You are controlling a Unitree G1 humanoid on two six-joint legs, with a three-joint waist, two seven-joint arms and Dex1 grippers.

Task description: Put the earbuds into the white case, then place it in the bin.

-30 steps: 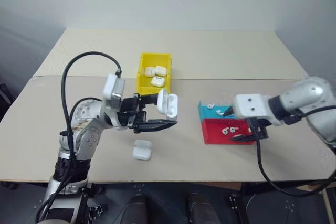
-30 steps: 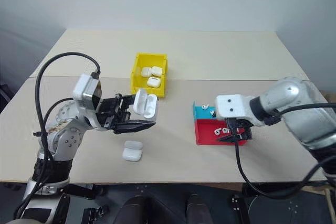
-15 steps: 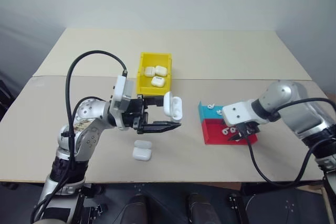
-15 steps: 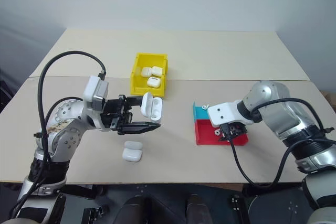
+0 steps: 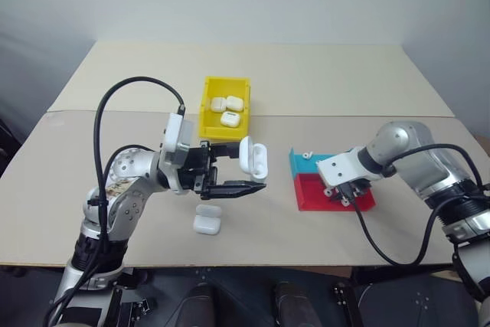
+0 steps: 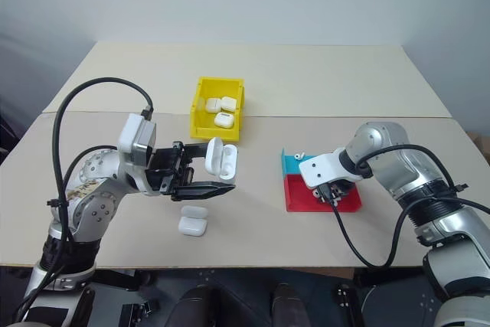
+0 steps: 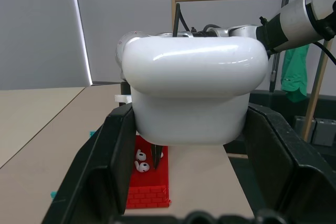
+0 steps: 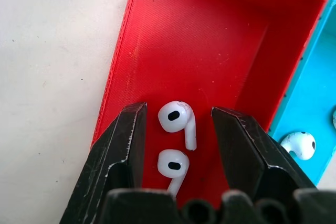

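The left hand point(image 5: 233, 170) grips an open white case point(image 5: 253, 156) above the surface point(image 5: 321, 82). The right hand point(image 8: 178, 129) reaches down into the red tray point(image 8: 210, 40), fingers narrowly apart around two earbuds point(image 8: 176, 119). The yellow bin point(image 5: 214, 86) sits beyond the left hand.

Beige table point(image 5: 321, 74) carrying yellow bin point(image 5: 224, 105), teal-and-red tray point(image 5: 310, 189) and an open white case point(image 5: 207, 220).

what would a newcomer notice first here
The left gripper holds an open white case in the air at mid-table. The right gripper reaches into the red tray, open fingers either side of two earbuds. Behind sits a yellow bin with three cases.
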